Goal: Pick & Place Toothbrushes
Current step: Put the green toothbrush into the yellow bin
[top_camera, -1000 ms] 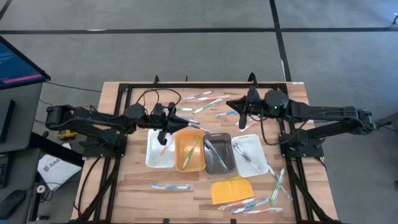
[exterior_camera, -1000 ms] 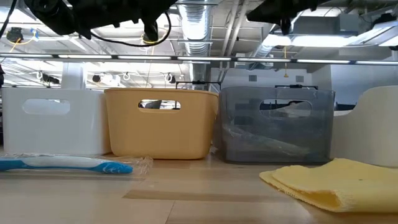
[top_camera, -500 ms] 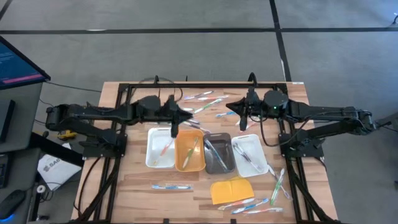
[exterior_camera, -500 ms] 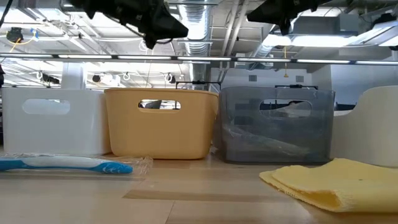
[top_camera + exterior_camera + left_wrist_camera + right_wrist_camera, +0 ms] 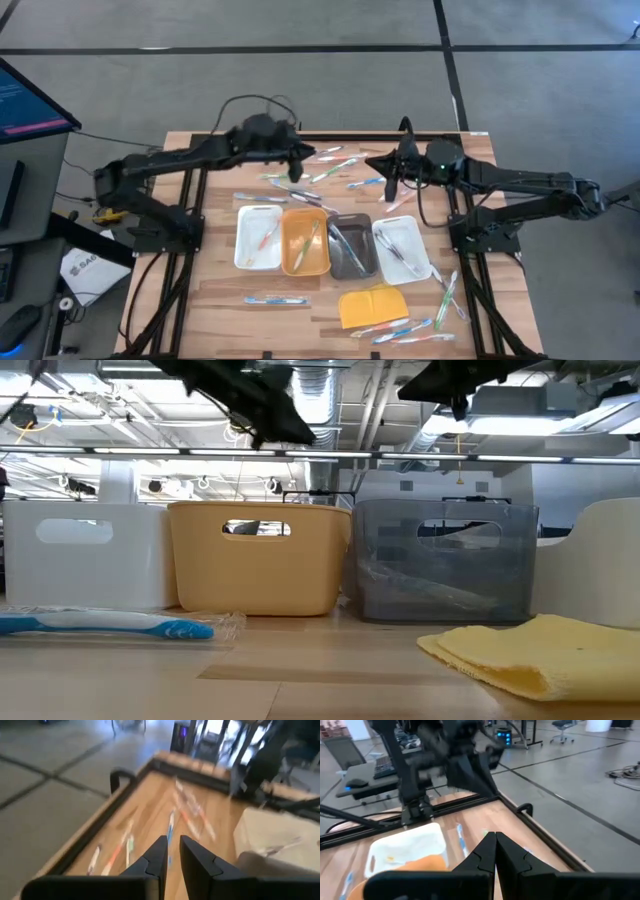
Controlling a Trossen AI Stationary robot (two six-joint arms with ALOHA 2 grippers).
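Looking straight down, the high view shows the job part done: the four rectangular plastic trays in a row at centre frame, white (image 5: 257, 240), orange (image 5: 305, 243), grey (image 5: 350, 246) and a second white one (image 5: 402, 247), each already hold one or more thin plastic toothbrushes. Many remain loose on the wooden table (image 5: 215, 300): a scatter (image 5: 330, 165) at upper centre, one (image 5: 275, 299) at lower left of the trays, and a cluster (image 5: 412, 328) at lower right beside the yellow cloth-like pad (image 5: 373, 305). The left gripper (image 5: 294, 167) hovers over the upper scatter; the right gripper (image 5: 391, 187) hangs at upper right of the trays.

The low view adds what the overhead hides: both arms are well above the table, and a blue-and-white toothbrush (image 5: 105, 624) lies in a clear wrapper at lower left, before the tray walls.

The left wrist view shows its fingers (image 5: 157, 857) narrowly parted with nothing between them, above loose toothbrushes (image 5: 187, 810) on the wood.

The right wrist view shows its fingers (image 5: 485, 851) pressed together, empty, facing the other arm.
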